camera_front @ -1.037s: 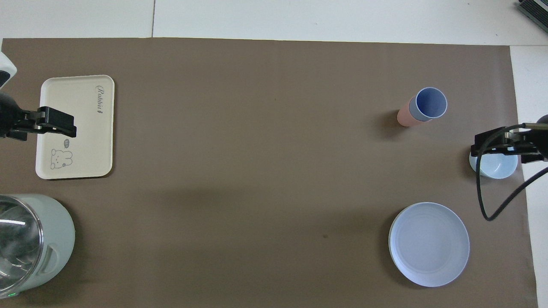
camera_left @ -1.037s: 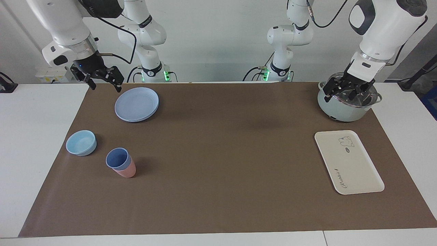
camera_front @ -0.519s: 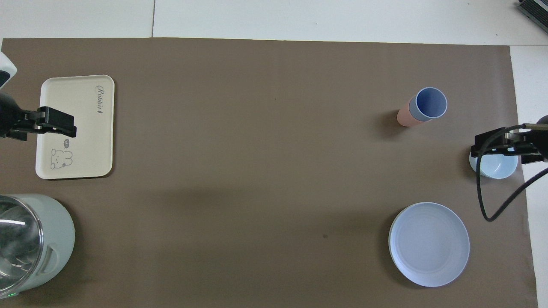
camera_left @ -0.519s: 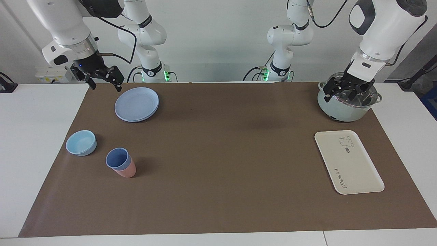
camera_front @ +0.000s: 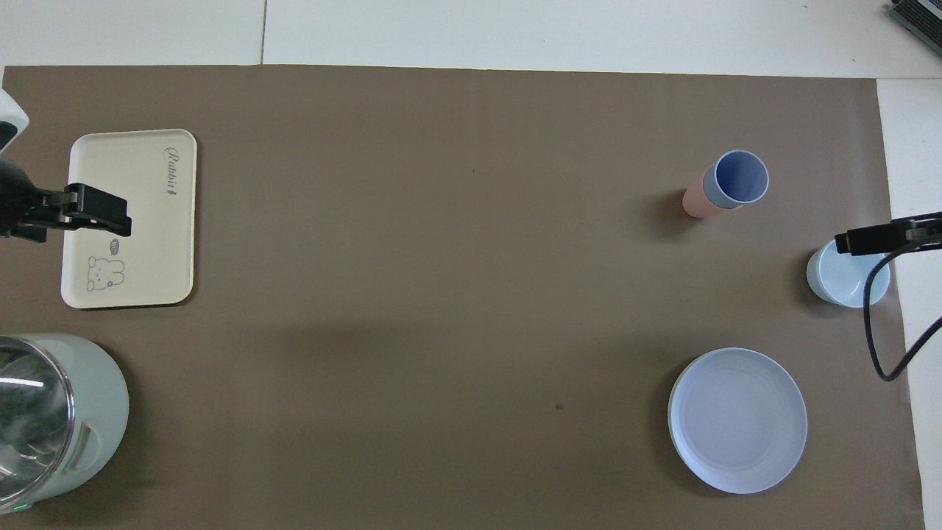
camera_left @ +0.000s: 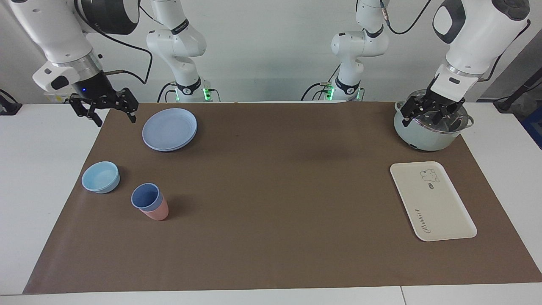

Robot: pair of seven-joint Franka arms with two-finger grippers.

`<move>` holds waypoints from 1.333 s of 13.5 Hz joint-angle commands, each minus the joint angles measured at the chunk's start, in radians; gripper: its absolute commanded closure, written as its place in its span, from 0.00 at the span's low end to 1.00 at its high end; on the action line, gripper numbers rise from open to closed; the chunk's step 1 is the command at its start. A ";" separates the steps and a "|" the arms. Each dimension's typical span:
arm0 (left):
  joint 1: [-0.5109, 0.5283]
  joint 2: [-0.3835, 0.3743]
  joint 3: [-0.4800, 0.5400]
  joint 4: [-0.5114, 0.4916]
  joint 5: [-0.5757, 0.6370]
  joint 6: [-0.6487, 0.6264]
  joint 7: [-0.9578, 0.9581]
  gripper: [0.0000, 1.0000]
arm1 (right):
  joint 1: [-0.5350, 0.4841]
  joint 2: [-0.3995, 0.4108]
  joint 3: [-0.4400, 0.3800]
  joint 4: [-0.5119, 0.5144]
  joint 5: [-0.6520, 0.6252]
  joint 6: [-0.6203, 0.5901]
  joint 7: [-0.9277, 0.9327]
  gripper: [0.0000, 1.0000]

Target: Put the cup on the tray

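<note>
The periwinkle-blue cup [camera_left: 145,196] stands nested inside a salmon-pink tumbler [camera_left: 158,211] on the brown mat, toward the right arm's end; it also shows in the overhead view [camera_front: 742,177]. The cream-white tray [camera_left: 432,201] lies flat and bare toward the left arm's end, and shows in the overhead view [camera_front: 147,250]. My right gripper [camera_left: 115,117] hangs open and empty in the air over the mat's edge near the light-blue bowl. My left gripper [camera_left: 430,118] hangs open and empty in the air near the tray.
A round blue plate [camera_left: 169,129] lies near the robots at the right arm's end. A light-blue bowl [camera_left: 100,176] sits beside the cup. A pale green pot [camera_left: 423,137] with a glass lid stands nearer to the robots than the tray.
My right gripper has swung away from the blue plate toward the right arm's end of the table. The left gripper, cup and tray have not moved.
</note>
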 commanded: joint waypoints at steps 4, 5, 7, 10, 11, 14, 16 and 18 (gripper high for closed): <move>0.009 -0.030 -0.004 -0.031 -0.017 -0.003 0.004 0.00 | -0.152 0.052 0.007 -0.180 0.387 0.281 -0.644 0.00; 0.009 -0.030 -0.004 -0.031 -0.017 -0.003 0.004 0.00 | -0.186 0.098 0.007 -0.182 0.482 0.293 -0.807 0.00; 0.009 -0.030 -0.004 -0.031 -0.017 -0.003 0.004 0.00 | -0.226 0.187 0.007 -0.183 0.680 0.333 -1.106 0.00; 0.009 -0.030 -0.004 -0.031 -0.017 -0.003 0.004 0.00 | -0.234 0.278 0.007 -0.186 0.926 0.342 -1.320 0.00; 0.009 -0.030 -0.004 -0.031 -0.017 -0.003 0.004 0.00 | -0.232 0.288 0.007 -0.194 0.968 0.350 -1.359 0.00; 0.009 -0.030 -0.004 -0.031 -0.017 -0.003 0.004 0.00 | -0.241 0.379 0.007 -0.198 1.144 0.321 -1.592 0.00; 0.009 -0.030 -0.004 -0.031 -0.017 -0.003 0.004 0.00 | -0.247 0.420 0.007 -0.201 1.222 0.293 -1.716 0.00; 0.009 -0.030 -0.004 -0.031 -0.017 -0.003 0.004 0.00 | -0.244 0.434 0.008 -0.214 1.278 0.293 -1.769 0.00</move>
